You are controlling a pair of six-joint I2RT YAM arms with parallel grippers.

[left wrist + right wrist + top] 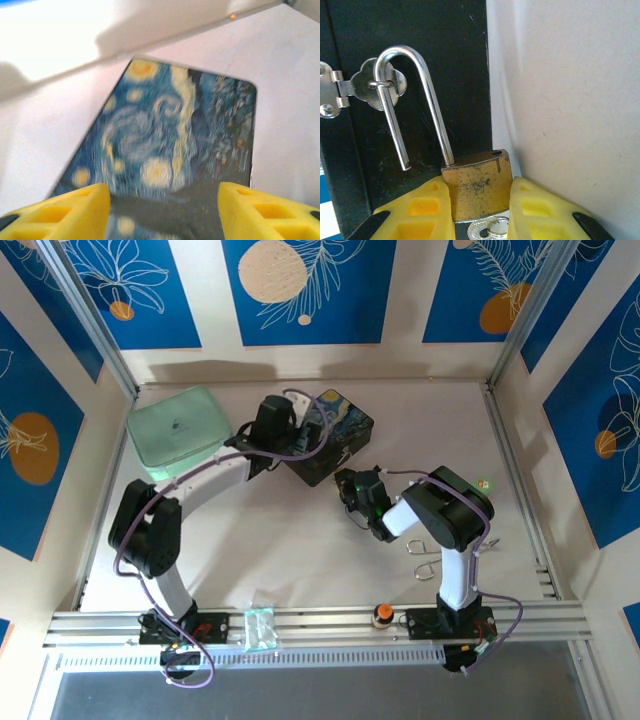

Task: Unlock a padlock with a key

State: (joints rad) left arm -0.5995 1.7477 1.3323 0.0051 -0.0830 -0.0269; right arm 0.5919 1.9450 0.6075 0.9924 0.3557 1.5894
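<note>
A pale surface [270, 540] sits inside cream walls [205, 300] hung with blue panels of white leaves and orange discs, and a metal rail [330, 618] runs along its near edge. The starry-night tin [335, 435] lies toward the far middle, with a green box [178, 428] to its left and some wire loops [425, 568] well nearer the rail on its right. The left claw [162, 200] hangs over the tin's painted lid, its yellow fingers spread wide with nothing between them. The right claw [480, 200] is at the tin's dark side wall, its fingers pressed against both flanks of the padlock [477, 182] and gripping its brass body. The shackle [415, 100] is sprung, with its short leg free of the body, though it is threaded through the hasp [370, 87] on the tin. The key [490, 229] shows as a silvery bit under the padlock, between the fingers.
</note>
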